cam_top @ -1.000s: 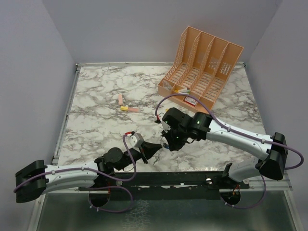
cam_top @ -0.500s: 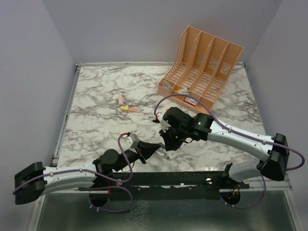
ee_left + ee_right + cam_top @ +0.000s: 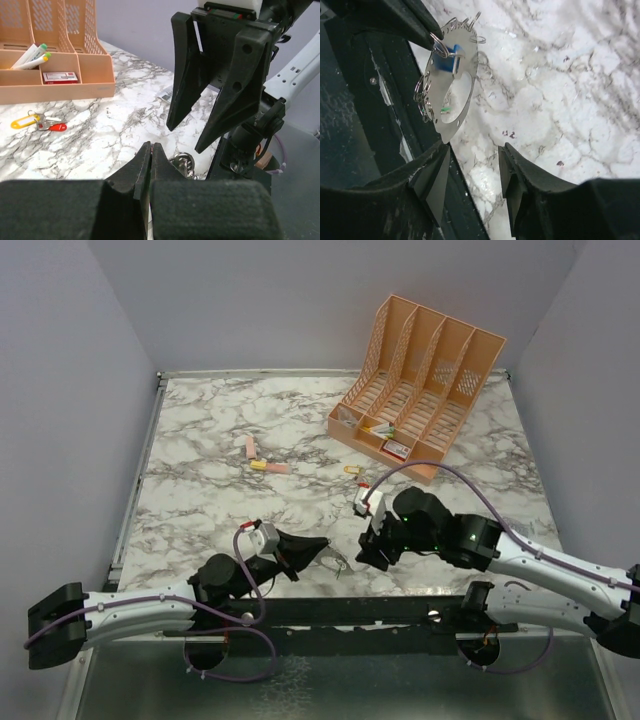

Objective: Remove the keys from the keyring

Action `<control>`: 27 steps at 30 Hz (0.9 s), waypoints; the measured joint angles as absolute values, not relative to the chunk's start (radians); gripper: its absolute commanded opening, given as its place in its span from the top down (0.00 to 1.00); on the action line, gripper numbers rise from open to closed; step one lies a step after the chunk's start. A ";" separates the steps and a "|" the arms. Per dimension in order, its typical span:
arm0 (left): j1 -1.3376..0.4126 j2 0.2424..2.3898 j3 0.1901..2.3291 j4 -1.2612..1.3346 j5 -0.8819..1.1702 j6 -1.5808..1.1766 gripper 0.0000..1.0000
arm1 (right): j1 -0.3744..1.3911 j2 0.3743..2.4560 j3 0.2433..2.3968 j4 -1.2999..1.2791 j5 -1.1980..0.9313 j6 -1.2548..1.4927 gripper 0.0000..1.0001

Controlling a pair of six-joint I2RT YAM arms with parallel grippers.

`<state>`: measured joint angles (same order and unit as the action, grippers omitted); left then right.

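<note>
The keyring (image 3: 451,95) is a flat pale grey crescent plate, its rim strung with small rings and keys. A blue tag (image 3: 451,52) and a green tag (image 3: 445,109) show through it. My left gripper (image 3: 322,543) is shut on its upper edge and holds it near the table's front edge. In the left wrist view my fingers (image 3: 151,150) are pressed together, and the small rings (image 3: 185,165) show just beyond them. My right gripper (image 3: 472,165) is open and empty, just right of the keyring (image 3: 338,561), its left finger close to the plate's lower tip.
Loose keys with a yellow tag (image 3: 22,122) and a red tag (image 3: 55,127) lie on the marble in front of the peach file organiser (image 3: 420,380). Pink (image 3: 250,447) and yellow (image 3: 262,466) markers lie at mid-left. The dark front rail (image 3: 375,115) runs beside the keyring.
My right arm has turned beside the keyring, its gripper now open. My left gripper has shifted slightly left, still holding the keyring.
</note>
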<state>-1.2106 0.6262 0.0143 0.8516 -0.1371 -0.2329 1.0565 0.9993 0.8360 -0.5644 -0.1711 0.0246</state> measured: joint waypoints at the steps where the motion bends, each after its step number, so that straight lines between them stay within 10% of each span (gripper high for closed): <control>1: -1.211 0.625 0.014 0.853 -0.136 -0.231 1.00 | 1.056 0.963 0.807 -0.523 -0.171 0.007 0.47; 27: -1.211 0.675 0.014 0.926 0.018 -0.189 1.00 | 0.886 0.920 0.545 0.090 -0.623 -0.183 0.55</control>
